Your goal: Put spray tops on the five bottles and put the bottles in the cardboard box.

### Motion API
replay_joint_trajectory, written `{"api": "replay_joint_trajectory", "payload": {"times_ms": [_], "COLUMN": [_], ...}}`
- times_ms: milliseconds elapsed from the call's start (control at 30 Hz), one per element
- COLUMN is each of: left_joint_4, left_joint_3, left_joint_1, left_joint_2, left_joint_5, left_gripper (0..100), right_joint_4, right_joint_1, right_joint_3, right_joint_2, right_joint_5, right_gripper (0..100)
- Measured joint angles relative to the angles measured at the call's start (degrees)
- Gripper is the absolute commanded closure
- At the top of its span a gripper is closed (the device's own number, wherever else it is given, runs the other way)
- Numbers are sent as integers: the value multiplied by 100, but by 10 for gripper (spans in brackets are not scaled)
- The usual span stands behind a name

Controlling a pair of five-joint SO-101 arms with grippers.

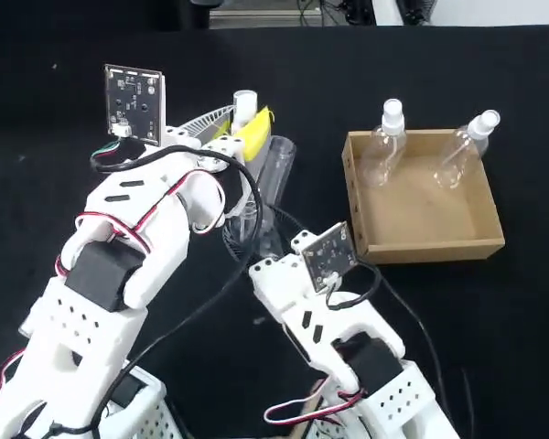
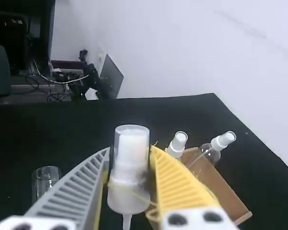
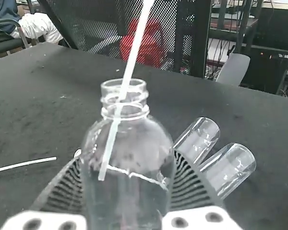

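Now, spray top (image 2: 128,158) held above an open bottle (image 3: 129,182)

A black cloth covers the counter (image 1: 73,73). Behind it the left wrist view shows a white wall (image 2: 182,48) and a desk (image 2: 33,88) with cables, and the right wrist view shows a black mesh panel (image 3: 105,24).

The box (image 1: 476,245) of plain brown cardboard sits on the counter, to the right in the high view. Two capped bottles (image 1: 384,151) (image 1: 462,151) of clear plastic lean in its far corners.

The right pincer (image 3: 127,160) is clamped around the body of the open bottle and holds it upright, neck bare. Just past it, two bare bottles (image 3: 197,139) (image 3: 229,167) lie side by side on the cloth, touching each other.

The left pincer (image 2: 129,151), one finger grey and the other yellow, is clamped on the white spray top with its clear cap. From the top a thin tube (image 3: 129,62) slants down through the open bottle's neck, and its end rests inside against the wall.

A loose tube (image 3: 21,164) lies flat on the counter beside the right pincer.
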Motion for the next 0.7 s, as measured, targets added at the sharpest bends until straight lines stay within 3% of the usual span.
{"api": "replay_joint_trajectory", "payload": {"times_ms": [700], "left_joint_4": [-9], "left_joint_3": [290], "left_joint_1": [0], "left_joint_2": [-26], "left_joint_5": [-9], "left_gripper": [961], "right_joint_4": [-70], "right_joint_1": [0], "right_joint_3": [404], "right_joint_2": [0], "right_joint_5": [0], "right_gripper": [987]}}
